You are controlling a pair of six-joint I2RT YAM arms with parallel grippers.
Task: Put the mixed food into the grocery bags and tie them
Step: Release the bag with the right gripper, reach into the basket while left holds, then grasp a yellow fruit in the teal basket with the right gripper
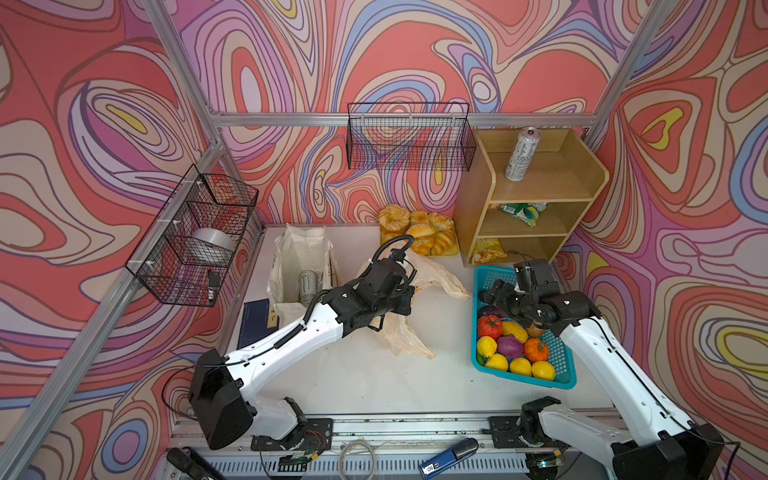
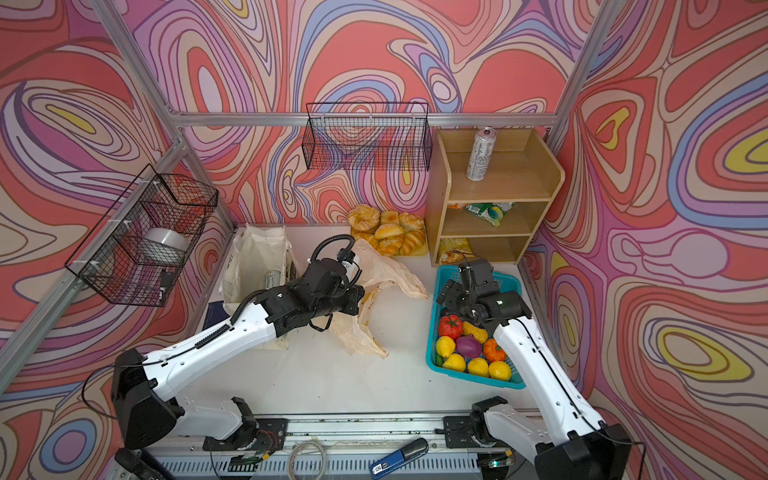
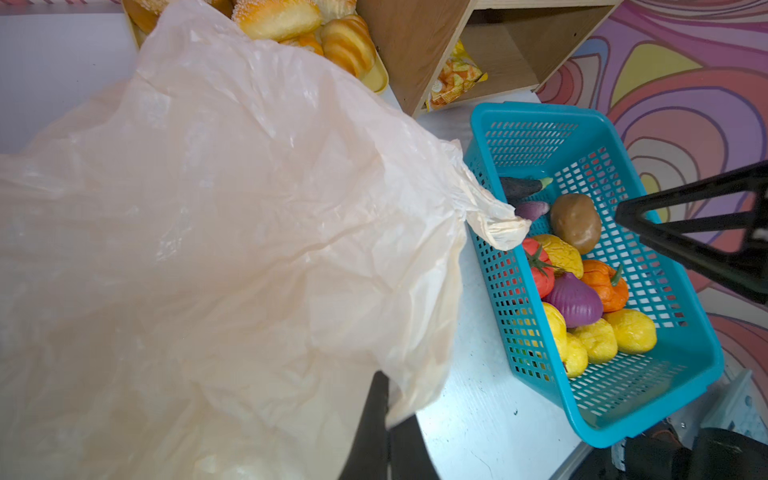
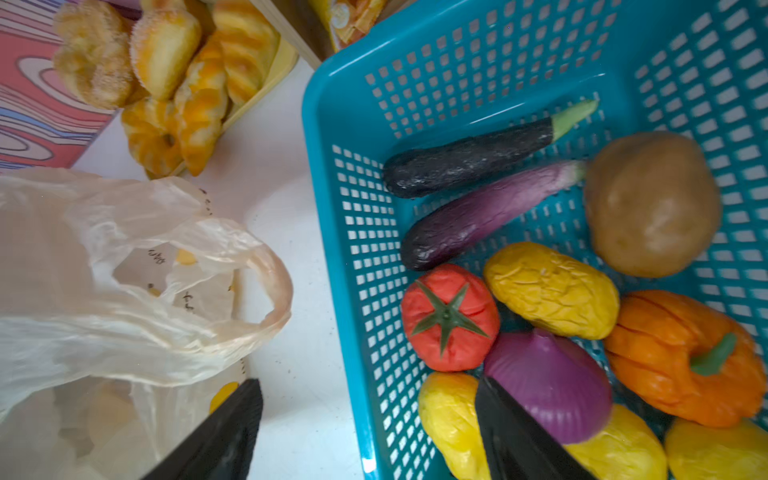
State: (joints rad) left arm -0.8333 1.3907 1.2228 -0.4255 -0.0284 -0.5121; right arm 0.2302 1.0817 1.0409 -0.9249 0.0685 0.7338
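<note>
Evidently, in a top view the plastic bag (image 1: pixel 440 276) is clamped, lifted for loading, by the left gripper (image 1: pixel 404 298); in the left wrist view it is draped ahead. In the right wrist view the right gripper (image 4: pixel 365 382) is spread, empty, lemons (image 4: pixel 446 411) just beneath.

Swirling pink, purple and cream walls (image 1: pixel 415 50) close in on three sides, braced by a silver frame (image 1: pixel 291 119). A black wire back basket (image 1: pixel 409 137) and a side basket (image 1: pixel 191 237) hang from its rails. A wooden shelf (image 1: pixel 471 208) stands at the back right corner of the white table (image 1: pixel 374 374).
</note>
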